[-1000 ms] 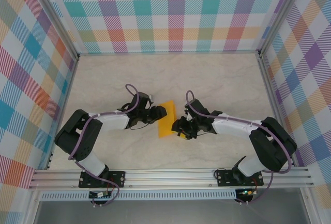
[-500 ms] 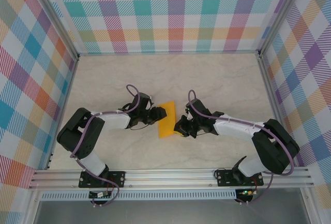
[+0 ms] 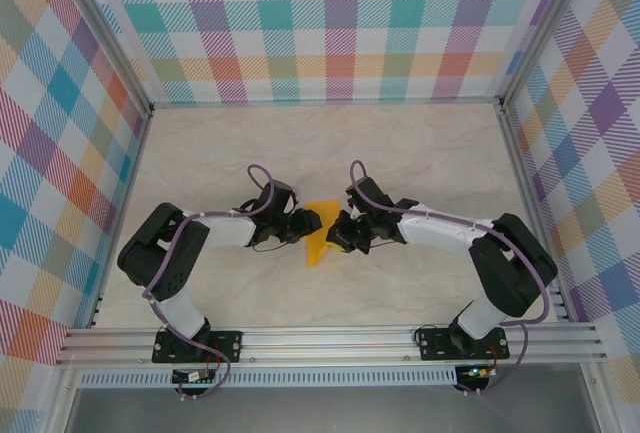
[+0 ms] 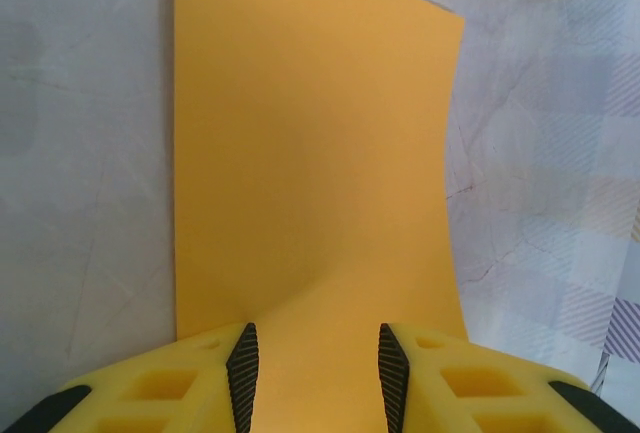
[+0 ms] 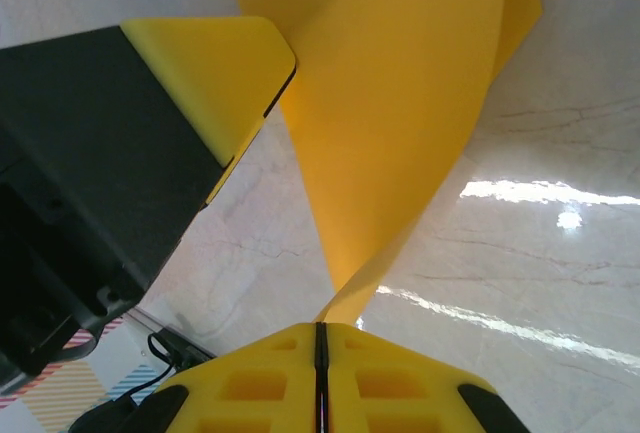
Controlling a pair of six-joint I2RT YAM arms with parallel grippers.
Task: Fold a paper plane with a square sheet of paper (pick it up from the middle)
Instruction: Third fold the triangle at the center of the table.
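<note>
The right gripper (image 5: pixel 320 333) is shut tight. Its two yellow fingers (image 5: pixel 255 378) are pressed together at the bottom middle of the right wrist view. Pinched between them is the thin orange-yellow sheet of paper (image 5: pixel 400 103). From that pinch the paper goes up and spreads wide toward the top of the frame. It is bent, not flat.

The left gripper (image 4: pixel 317 373) has its jaws apart. In the left wrist view its yellow fingers with black pads (image 4: pixel 243 373) sit at the bottom. The paper runs through the gap between them and on up to the top of the frame. There is a soft bump in the paper just above the fingers. Its left edge is straight and its right edge curves a little. I cannot tell if the fingers press on the paper. One of these fingers also shows at the upper left of the right wrist view, just beside the paper.

From above, the two grippers meet nose to nose in the middle of the frame with the paper between them. A tip of the paper pokes out below them. Under it is the pale, stone-look table (image 3: pixel 430 153). The black arms (image 3: pixel 160 253) with purple cables (image 3: pixel 255 178) bend out to the left and right, then down to the silver rail (image 3: pixel 330 338) at the bottom. Bright checked walls (image 3: pixel 340 33) stand around the table.
</note>
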